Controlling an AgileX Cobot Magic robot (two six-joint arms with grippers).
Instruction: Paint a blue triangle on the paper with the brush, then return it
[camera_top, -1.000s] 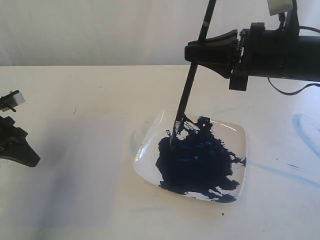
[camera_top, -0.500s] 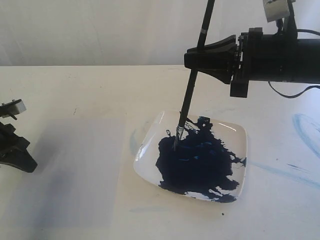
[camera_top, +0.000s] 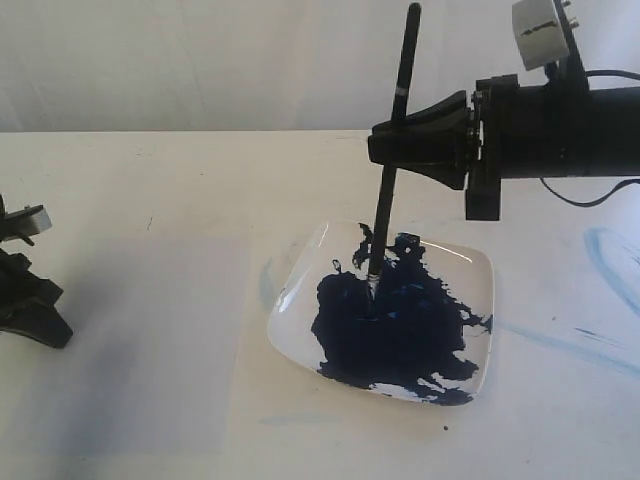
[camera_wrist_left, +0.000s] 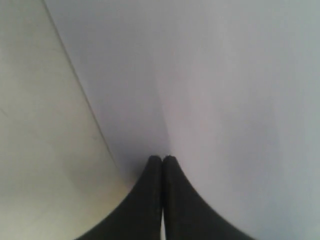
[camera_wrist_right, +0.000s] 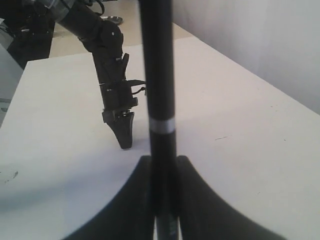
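My right gripper (camera_top: 380, 141) (camera_wrist_right: 163, 161) is shut on the brush (camera_top: 393, 150) (camera_wrist_right: 158, 75), gripping its black handle about halfway up. The brush stands nearly upright, and its tip is sunk in the dark-blue paint pool (camera_top: 395, 335) of the white square dish (camera_top: 300, 290). My left gripper (camera_top: 42, 325) (camera_wrist_left: 162, 159) stands far to the left with its tips on the table, shut and holding nothing. I cannot tell the paper from the pale tabletop. No small blue triangle shows in any view.
Faint light-blue smears (camera_top: 612, 260) mark the tabletop to the right of the dish, with a thin streak (camera_top: 560, 343) beside them. A pale wall runs behind the table. The left arm (camera_wrist_right: 107, 65) shows beyond the brush in the right wrist view.
The brush has dropped lower and swung more upright, and its tip has slid right, deeper into the paint pool. The left gripper has edged slightly left and down.
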